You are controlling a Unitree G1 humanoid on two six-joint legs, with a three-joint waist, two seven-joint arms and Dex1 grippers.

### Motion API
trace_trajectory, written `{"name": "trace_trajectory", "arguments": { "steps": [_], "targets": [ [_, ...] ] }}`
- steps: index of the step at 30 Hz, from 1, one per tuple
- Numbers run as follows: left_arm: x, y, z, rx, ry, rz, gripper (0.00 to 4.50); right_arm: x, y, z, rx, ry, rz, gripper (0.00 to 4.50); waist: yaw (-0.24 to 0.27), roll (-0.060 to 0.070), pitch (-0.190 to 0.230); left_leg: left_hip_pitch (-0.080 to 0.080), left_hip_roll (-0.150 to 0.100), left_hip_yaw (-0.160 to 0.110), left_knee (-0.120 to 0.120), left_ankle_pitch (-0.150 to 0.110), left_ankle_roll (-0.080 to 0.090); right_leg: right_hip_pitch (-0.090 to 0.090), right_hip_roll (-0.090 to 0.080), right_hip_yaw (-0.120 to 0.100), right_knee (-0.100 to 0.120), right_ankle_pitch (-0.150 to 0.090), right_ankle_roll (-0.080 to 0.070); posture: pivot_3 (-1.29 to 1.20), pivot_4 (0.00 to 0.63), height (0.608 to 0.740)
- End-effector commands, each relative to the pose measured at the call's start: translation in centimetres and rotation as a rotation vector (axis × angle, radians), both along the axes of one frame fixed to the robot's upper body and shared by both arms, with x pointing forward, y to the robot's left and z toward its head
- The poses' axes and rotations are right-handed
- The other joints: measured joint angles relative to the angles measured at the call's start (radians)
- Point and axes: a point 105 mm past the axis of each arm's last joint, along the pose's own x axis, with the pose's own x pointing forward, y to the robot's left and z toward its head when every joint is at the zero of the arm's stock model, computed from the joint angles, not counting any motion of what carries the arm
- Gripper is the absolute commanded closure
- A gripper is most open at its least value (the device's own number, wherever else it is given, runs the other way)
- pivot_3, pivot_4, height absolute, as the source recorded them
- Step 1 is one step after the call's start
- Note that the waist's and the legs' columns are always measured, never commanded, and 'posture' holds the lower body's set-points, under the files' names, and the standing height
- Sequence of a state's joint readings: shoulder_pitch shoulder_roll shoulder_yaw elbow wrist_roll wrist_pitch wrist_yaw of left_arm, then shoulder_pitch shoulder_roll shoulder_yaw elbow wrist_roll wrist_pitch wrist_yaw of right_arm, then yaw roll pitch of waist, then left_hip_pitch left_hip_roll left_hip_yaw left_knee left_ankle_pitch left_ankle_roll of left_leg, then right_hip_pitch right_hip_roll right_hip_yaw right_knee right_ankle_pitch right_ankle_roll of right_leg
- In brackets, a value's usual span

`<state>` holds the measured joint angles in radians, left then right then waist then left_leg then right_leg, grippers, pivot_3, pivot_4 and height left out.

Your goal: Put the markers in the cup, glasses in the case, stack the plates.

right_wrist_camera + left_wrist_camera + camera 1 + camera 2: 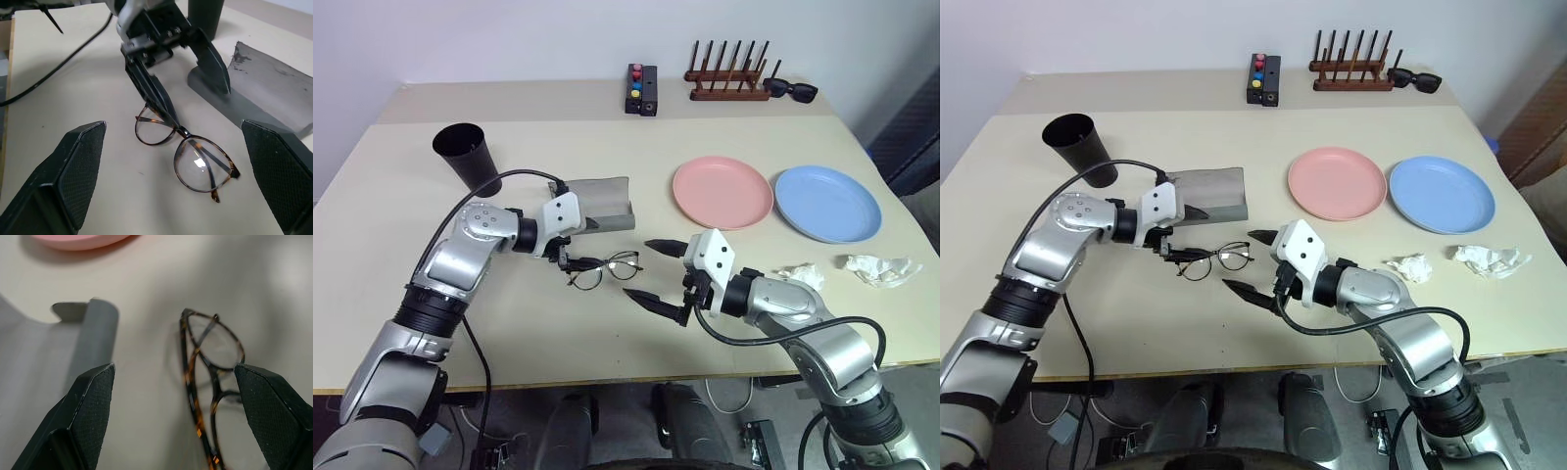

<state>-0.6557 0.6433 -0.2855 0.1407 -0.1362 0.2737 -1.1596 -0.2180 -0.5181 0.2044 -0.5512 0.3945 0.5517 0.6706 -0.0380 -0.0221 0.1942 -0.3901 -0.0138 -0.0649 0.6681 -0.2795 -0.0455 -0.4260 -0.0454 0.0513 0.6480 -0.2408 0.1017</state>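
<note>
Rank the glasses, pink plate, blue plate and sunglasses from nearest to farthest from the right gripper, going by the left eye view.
From the right gripper:
1. Glasses, just to its left.
2. Pink plate, beyond it.
3. Blue plate, farther right.
4. Sunglasses, at the table's far edge.

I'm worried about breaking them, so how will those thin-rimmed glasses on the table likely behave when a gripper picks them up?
The glasses look light and fragile: the rims are thin wire-like loops around clear lenses. They'd probably flex or twist if squeezed hard. Lying folded on the smooth table, they seem apt to slide rather than roll when nudged.
</note>
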Motion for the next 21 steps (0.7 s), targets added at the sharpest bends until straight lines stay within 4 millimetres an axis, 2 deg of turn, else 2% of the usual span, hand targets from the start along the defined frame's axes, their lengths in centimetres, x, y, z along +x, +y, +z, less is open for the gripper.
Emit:
{"name": "trace_trajectory", "arguments": {
  "steps": [1, 4, 7, 11, 21],
  "targets": [
    [0.3, -0.1, 1.1, 0.025, -0.07, -0.016, 0.54, -0.5, 0.6, 1.3, 0.029, -0.062, 0.019, 0.0, -0.001, 0.0, 0.0, 0.0, 0.0, 0.0, 0.0, 0.0, 0.0, 0.0, 0.0, 0.0, 0.0, 0.0, 0.0, 0.0, 0.15, 0.735],
    [1.4, 0.7, 1.5, 0.025, -0.123, 0.033, 0.54, -0.5, 0.6, 1.3, 0.03, -0.062, 0.016, 0.0, -0.002, 0.0, 0.0, 0.0, 0.0, 0.0, 0.0, 0.0, 0.0, 0.0, 0.0, 0.0, 0.0, 0.0, 0.0, 0.0, 0.15, 0.735],
    [3.6, 2.4, 2.8, 0.001, -0.173, 0.147, 0.54, -0.6, 0.5, 1.3, 0.031, -0.063, 0.014, 0.0, 0.0, 0.0, 0.0, 0.0, 0.0, 0.0, 0.0, 0.0, 0.0, 0.0, 0.0, 0.0, 0.0, 0.0, 0.0, 0.0, 0.15, 0.735],
    [5.1, 4.0, 2.9, 0.037, -0.185, 0.18, 0.54, -0.5, 0.6, 1.2, 0.032, -0.061, 0.02, 0.0, 0.0, 0.0, 0.0, 0.0, -0.001, 0.0, 0.0, 0.0, 0.0, 0.0, 0.0, 0.0, 0.0, 0.0, 0.0, 0.0, 0.15, 0.735],
    [5.9, 3.0, 0.3, 0.163, -0.109, 0.08, 0.54, -0.4, 0.9, 1.3, 0.035, -0.065, 0.027, 0.0, 0.002, 0.0, 0.0, 0.0, -0.002, 0.0, 0.0, 0.0, 0.0, 0.0, 0.0, 0.0, 0.0, 0.0, 0.0, 0.0, 0.15, 0.735]
  ]
}}
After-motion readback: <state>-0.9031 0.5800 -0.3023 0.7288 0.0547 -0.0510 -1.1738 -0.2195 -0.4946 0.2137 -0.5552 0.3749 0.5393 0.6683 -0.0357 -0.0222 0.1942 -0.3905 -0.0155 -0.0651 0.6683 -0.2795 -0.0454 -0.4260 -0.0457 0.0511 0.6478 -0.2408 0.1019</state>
